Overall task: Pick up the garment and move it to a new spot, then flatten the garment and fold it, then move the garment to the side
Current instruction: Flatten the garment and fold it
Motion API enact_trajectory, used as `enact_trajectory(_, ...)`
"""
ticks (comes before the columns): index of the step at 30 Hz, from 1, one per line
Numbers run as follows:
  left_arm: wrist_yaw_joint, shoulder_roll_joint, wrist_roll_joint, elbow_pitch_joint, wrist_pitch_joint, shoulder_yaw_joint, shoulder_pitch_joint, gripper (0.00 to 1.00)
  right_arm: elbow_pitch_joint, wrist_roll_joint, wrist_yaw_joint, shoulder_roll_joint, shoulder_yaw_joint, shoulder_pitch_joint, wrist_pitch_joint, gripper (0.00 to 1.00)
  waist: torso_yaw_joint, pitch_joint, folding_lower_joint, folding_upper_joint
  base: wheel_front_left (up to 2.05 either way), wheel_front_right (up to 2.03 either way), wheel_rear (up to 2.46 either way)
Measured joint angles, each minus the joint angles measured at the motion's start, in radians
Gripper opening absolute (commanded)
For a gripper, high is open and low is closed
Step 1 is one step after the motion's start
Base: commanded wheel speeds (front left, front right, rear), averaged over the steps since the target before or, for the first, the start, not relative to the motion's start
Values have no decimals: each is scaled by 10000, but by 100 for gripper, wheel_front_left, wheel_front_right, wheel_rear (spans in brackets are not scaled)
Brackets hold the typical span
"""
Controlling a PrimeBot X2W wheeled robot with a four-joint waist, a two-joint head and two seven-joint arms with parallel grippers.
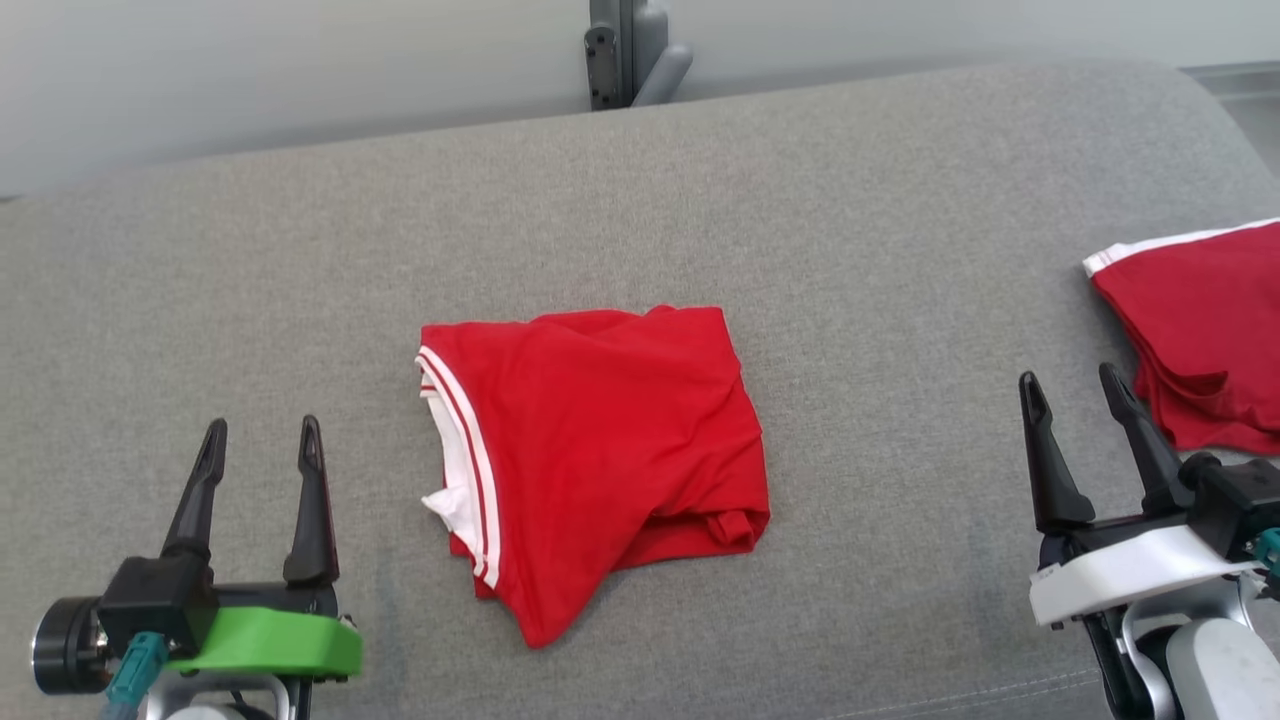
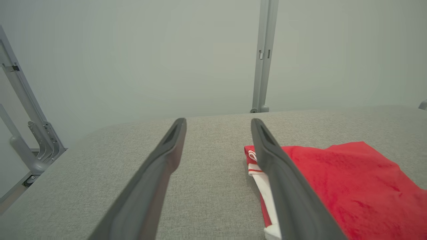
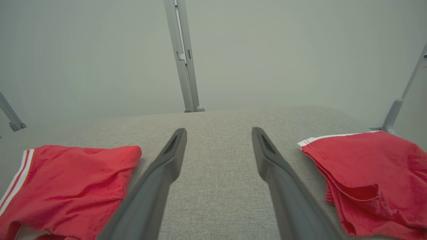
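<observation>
1. A folded red fabric garment with white stripe trim is being shown lying in the middle of the grey fabric-covered table, with its striped edge turned toward the robot's left.
2. The left gripper is being held wide open and empty, near the garment's striped side but apart from it.
3. The right gripper is likewise being held wide open with nothing in it, between the folded garment and a second red white-trimmed garment lying at the table's right edge.
4. A grey metal post is being seen behind the table's far edge.
</observation>
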Motion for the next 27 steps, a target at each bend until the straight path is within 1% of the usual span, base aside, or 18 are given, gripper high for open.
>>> enact_trajectory(11, 102, 104, -165, -320, 541, 19, 723, 100, -184, 61, 0, -33, 44, 519, 299, 100, -28, -836, 0, 0, 0, 0, 0)
enact_trajectory(27, 280, 153, -299, -489, 727, -25, 842, 100, -293, 71, 0, -4, -36, 556, 360, 100, -6, -967, 0, 0, 0, 0, 0)
